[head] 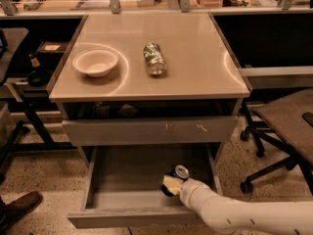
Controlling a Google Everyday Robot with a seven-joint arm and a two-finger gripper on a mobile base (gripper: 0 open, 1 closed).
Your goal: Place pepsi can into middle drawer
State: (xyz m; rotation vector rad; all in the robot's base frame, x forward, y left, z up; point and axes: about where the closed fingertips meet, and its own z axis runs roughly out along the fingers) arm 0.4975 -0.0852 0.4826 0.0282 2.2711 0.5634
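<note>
The pepsi can point(181, 172), dark blue with a silver top, is tilted inside the open middle drawer point(128, 218), near its right side. My gripper point(170, 185) reaches in from the lower right on a white arm point(230, 212). It is shut on the can, with a yellowish finger pad point(171, 183) against the can's side. The can's middle is hidden behind the gripper. I cannot tell whether the can touches the grey tray floor point(129, 173).
Above the open drawer is a closed drawer front with white scuff marks point(149, 129). On the cabinet top point(195, 72) lie a white bowl point(95, 61) and a green-and-silver can on its side point(154, 58). An office chair point(286, 131) stands to the right. A shoe point(17, 207) is at the lower left.
</note>
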